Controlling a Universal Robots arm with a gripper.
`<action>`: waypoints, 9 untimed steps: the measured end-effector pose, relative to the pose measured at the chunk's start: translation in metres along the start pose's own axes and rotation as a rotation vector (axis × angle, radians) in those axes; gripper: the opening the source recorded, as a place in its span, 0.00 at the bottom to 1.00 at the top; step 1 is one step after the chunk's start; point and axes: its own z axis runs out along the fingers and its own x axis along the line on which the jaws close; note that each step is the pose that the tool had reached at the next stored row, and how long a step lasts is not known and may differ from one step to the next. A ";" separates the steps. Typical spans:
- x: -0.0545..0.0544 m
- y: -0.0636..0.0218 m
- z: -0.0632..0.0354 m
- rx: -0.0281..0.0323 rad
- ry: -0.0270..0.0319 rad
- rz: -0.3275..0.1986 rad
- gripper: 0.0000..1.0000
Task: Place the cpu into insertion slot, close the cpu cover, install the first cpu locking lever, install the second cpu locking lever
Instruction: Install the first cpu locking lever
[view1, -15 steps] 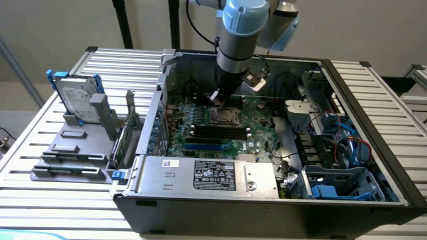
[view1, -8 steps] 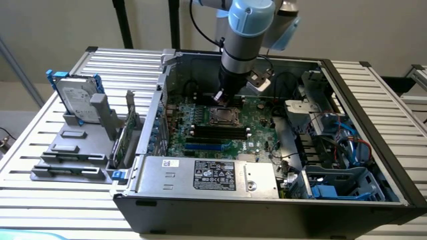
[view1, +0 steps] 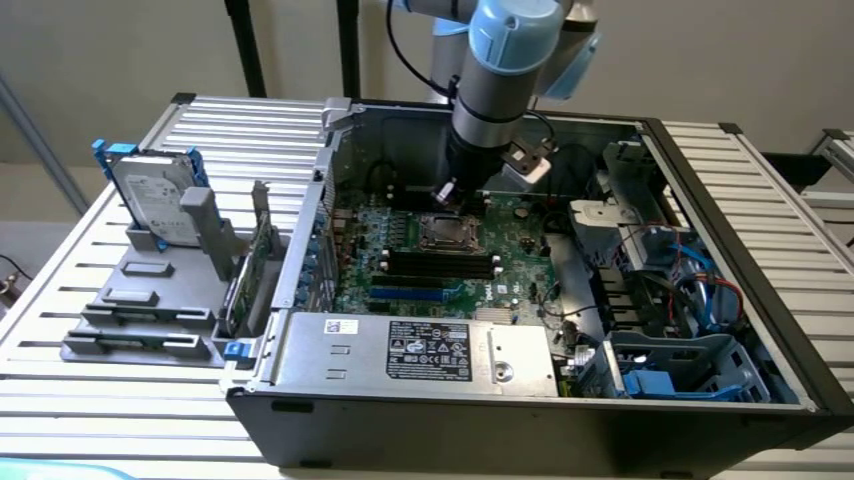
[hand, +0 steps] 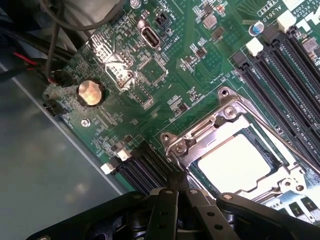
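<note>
Case (view1: 747, 260) lies open on the slatted table (view1: 80, 290), green motherboard (view1: 514, 255) facing up, silver power supply box (view1: 400, 345) along the near wall, and a hard drive (view1: 158, 200) parked in a grey rack toward the exterior view's left. You have the arm (view1: 497, 85) reaching down over the middle of the board. Long black memory slots (hand: 295, 85) run beside the socket.

In the wrist view the insertion slot (hand: 200, 130) already carries the cpu (hand: 235, 162), its pale face showing through the cut-out of the cpu cover (hand: 212, 122), which looks folded down over it. A thin locking lever (hand: 270, 127) runs along one side of the frame; whether it is hooked you cannot tell.

The gripper (hand: 172, 192) has its black fingers pinched together with nothing between them, tips just at the socket's corner hinge.

Judgement: you are on a lever step. Press with the closed tips squarely on the wire, keep off the chip face, and sweep slow so it seats under its catch rather than springing free.
</note>
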 end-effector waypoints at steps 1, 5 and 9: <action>0.000 0.0005 0.0000 0.0002 0.0000 0.000 0.11; 0.001 0.0013 0.0000 0.0006 -0.0004 0.000 0.11; 0.001 0.0014 0.0000 0.0014 -0.0010 0.001 0.11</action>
